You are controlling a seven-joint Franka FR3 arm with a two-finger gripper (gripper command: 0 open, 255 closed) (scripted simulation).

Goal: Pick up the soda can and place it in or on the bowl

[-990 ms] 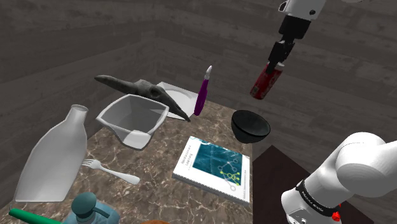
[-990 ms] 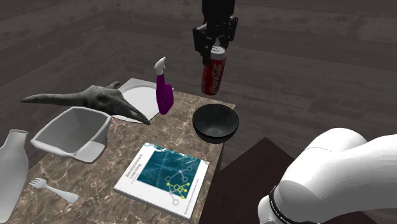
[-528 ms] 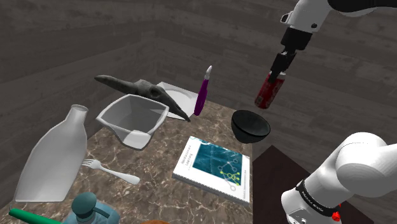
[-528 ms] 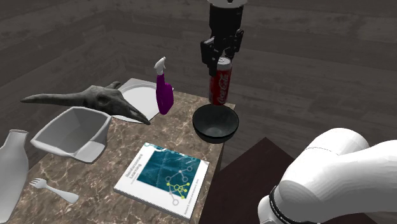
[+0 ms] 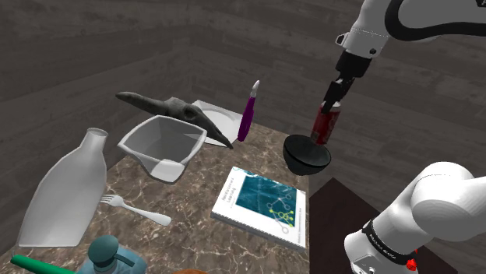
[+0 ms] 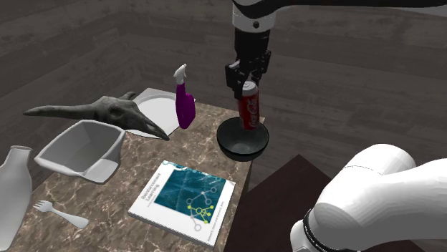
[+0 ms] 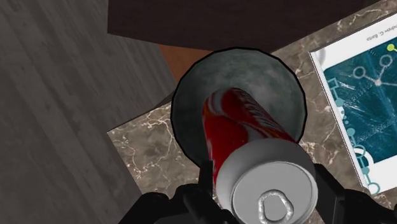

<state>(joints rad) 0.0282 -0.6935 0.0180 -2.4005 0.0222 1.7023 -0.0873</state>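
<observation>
**Soda can** (image 6: 250,113): red with white lettering, silver top with a pull tab. It is clamped near its top between the two black fingers of the gripper (image 6: 246,84) and leans slightly. In the second exterior view its lower end sits within the bowl's mouth. Whether it touches the bowl's inside cannot be told. Seen along the gripper, its base lies over the middle of the bowl.

**Bowl** (image 5: 305,162): black, round and upright.

**Table** (image 6: 125,182): brown marbled top. The bowl stands at one of its corners.

**Stand** (image 5: 335,201): dark brown, just beside the bowl and lower than it.

**Arm** (image 5: 374,31): white, coming down onto the bowl from above.

**Book** (image 6: 185,199): teal cover with a white border, lying flat. It is near the bowl but not touching it, on the camera's side of the bowl in the second exterior view.

**Spray bottle** (image 6: 185,106): purple with a white nozzle, upright. It is near the bowl, toward the second exterior view's left.

**Plate** (image 6: 152,106): white, beyond the spray bottle as seen from the bowl.

**Animal skull** (image 6: 100,114): dark grey and long-beaked. It lies partly over the plate, farther from the bowl.

**Square container** (image 6: 79,147): white, open-topped, well apart from the bowl.

**Fork** (image 6: 61,213) and **white bottle** (image 5: 66,191): at the table end farthest from the bowl.
</observation>
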